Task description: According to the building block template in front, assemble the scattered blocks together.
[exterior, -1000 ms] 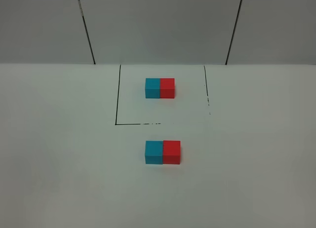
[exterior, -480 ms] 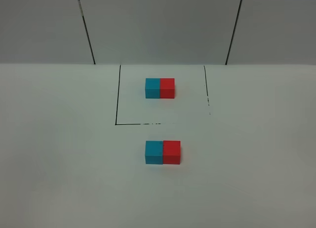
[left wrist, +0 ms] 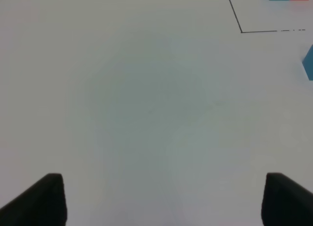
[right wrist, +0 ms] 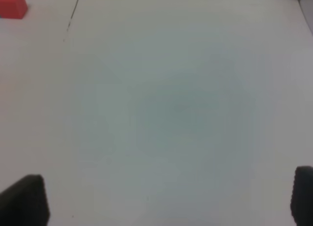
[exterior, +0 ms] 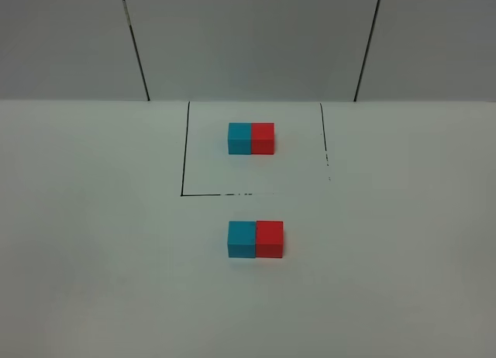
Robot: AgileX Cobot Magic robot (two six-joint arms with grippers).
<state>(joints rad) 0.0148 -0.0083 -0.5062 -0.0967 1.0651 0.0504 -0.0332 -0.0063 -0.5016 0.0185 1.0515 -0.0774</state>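
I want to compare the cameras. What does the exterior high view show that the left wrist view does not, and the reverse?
Only the exterior high view shows both pairs whole: the template inside the black outline, and nearer, the cyan block touching the red block. Only the left wrist view shows the left gripper, open over bare table. Both share the outline's corner, the template and the cyan block, which the wrist view cuts at its edge.

a: any writing, labels or numbers to read here?
b: none; the cubes show plain faces and the table carries only a thin black outline, no letters or digits
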